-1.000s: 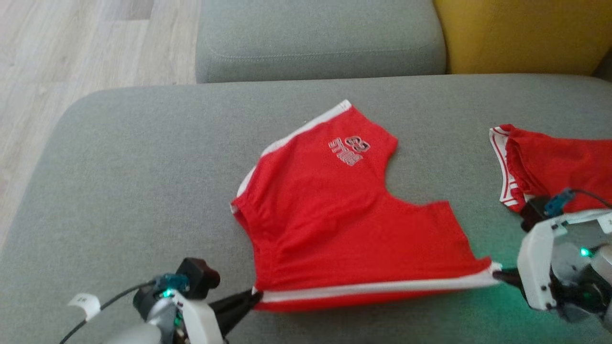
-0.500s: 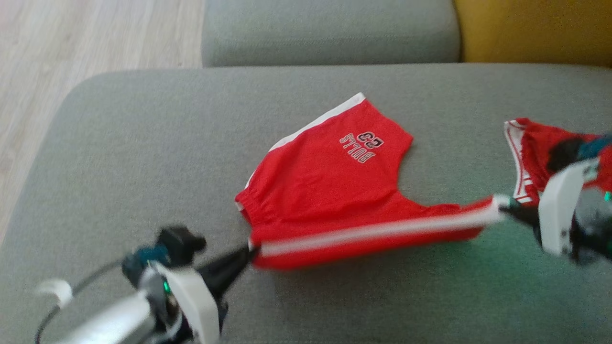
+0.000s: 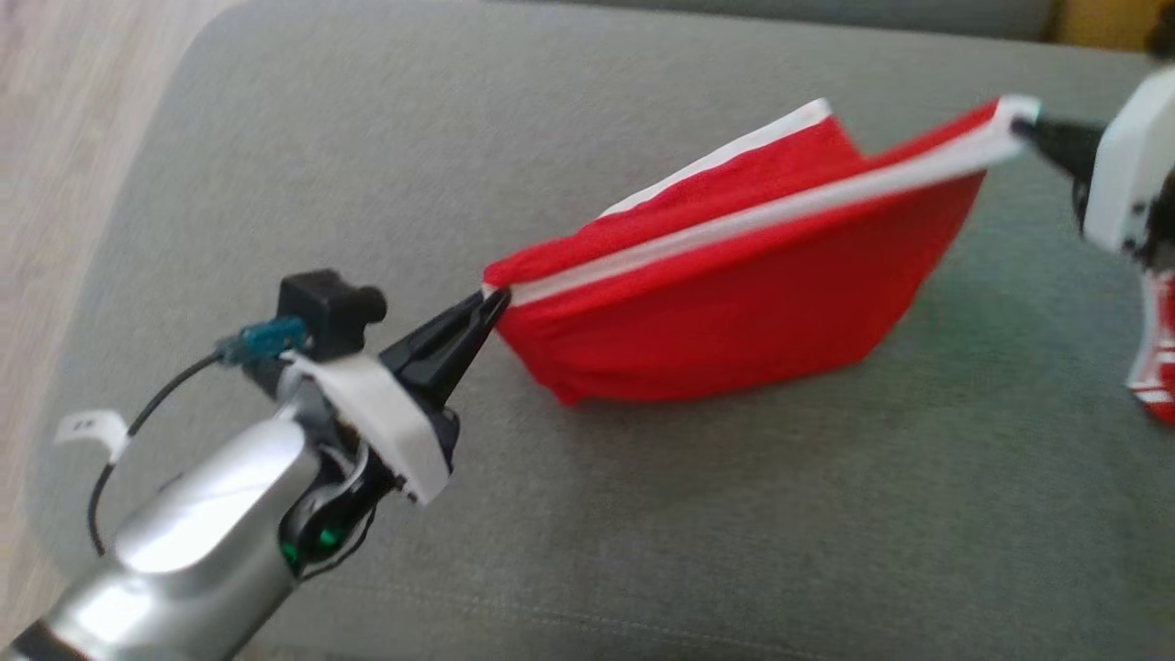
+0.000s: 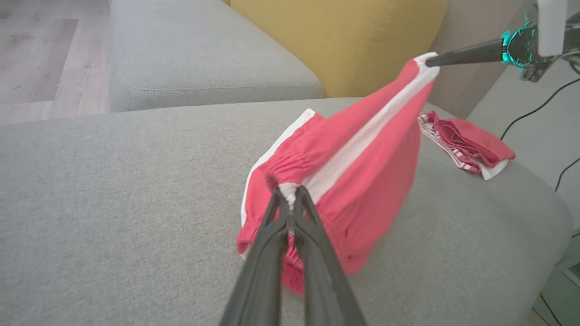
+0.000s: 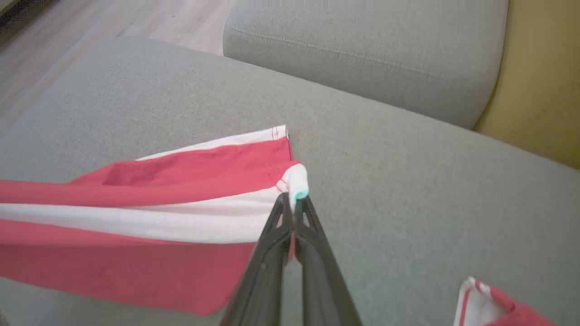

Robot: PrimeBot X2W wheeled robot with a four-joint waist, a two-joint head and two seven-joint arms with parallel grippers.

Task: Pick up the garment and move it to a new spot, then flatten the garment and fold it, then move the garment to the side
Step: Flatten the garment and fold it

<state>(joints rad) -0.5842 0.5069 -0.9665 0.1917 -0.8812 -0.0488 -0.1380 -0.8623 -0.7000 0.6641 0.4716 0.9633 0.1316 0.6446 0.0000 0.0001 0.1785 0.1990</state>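
Note:
The garment (image 3: 734, 303), red shorts with white side stripes, hangs stretched between both grippers above the grey sofa seat (image 3: 643, 532). My left gripper (image 3: 491, 303) is shut on the near end of the white stripe, at the waistband (image 4: 290, 188). At the upper right, my right gripper (image 3: 1019, 128) is shut on the stripe's other end (image 5: 297, 188), held higher than the left. The lifted stripe edge is taut; the cloth below it sags to the seat, and the rest of the garment (image 4: 281, 149) lies on the cushion.
A second red and white garment (image 4: 462, 145) lies folded on the seat to the right (image 3: 1157, 367). Behind are a grey back cushion (image 4: 204, 59) and a yellow cushion (image 4: 344, 40). Wooden floor (image 3: 55, 138) lies past the seat's left edge.
Both grippers have lifted the striped edge off the seat and carried it towards the far side, the right higher. The head camera has tilted down and closer.

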